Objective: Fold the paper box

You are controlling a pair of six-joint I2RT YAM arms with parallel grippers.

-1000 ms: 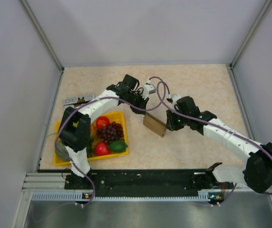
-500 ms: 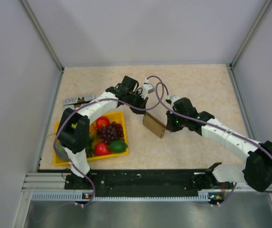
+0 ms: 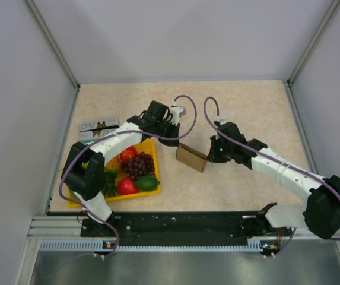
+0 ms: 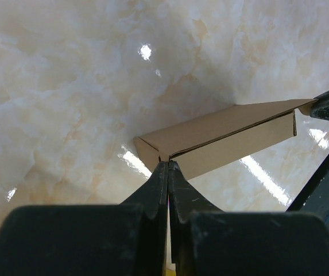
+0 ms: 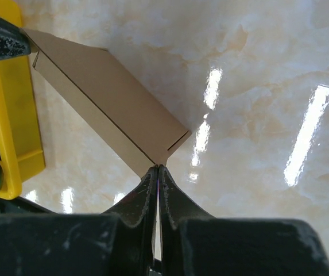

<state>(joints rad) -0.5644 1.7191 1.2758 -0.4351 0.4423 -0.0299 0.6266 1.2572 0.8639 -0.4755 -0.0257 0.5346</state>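
We find the paper box [image 3: 191, 158] just right of the yellow tray [image 5: 15, 115], apart from its rim — a partly folded brown piece. Our left gripper [image 4: 167, 167] is clamped on the box corner nearer the tray, and our right gripper [image 5: 157, 169] is pinched tight on the corner farther from the tray — both grasping it.

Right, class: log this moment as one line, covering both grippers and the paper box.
left gripper: shut on one end of paper box | right gripper: shut on the other end | state: partly folded, held between them
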